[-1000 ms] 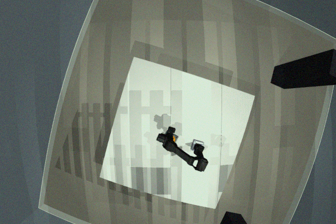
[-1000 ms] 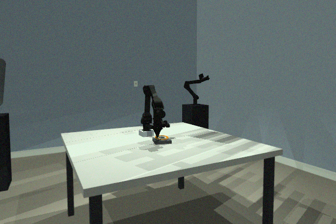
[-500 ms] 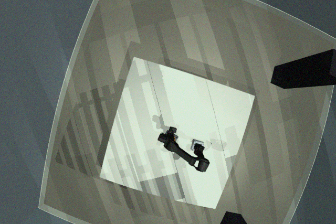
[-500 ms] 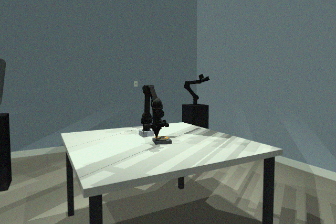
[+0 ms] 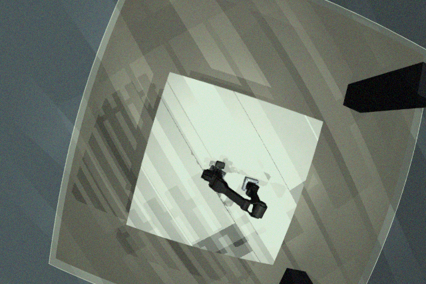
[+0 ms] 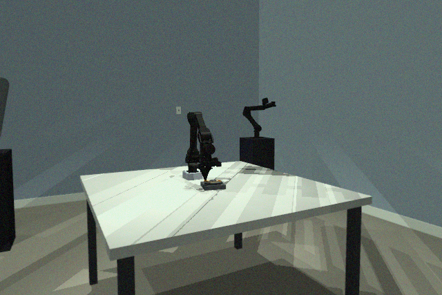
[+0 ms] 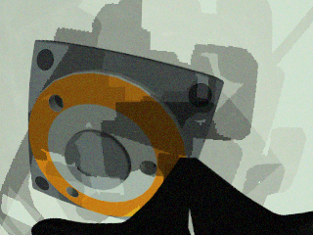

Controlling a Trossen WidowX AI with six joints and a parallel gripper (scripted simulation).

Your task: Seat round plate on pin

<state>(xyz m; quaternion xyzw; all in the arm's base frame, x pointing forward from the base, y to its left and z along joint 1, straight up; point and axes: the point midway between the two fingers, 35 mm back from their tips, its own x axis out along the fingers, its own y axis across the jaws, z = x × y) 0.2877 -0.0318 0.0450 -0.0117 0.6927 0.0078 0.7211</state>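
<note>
The round plate [image 6: 215, 181] [image 7: 93, 87] has an orange outer ring and a grey middle. It sits around the post [image 7: 100, 158] on the dark grey square base [image 6: 214, 186] [image 7: 147, 70]. Small round holes show in the plate at its upper left, lower left and right of the post in the wrist view. I cannot make out the tab or the pin, nor tell whether the plate lies fully flat. My gripper [image 6: 205, 179] [image 7: 187, 164] is shut and empty. Its tips point down at the plate's right rim in the wrist view and hide part of it; contact cannot be told.
The arm's light mount [image 6: 191, 175] stands on the white table [image 5: 213, 112] [image 6: 153, 213] behind the base. In the top view the arm [image 5: 233, 195] covers most of the base. A second arm [image 6: 251, 117] stands on a dark pedestal beyond the table.
</note>
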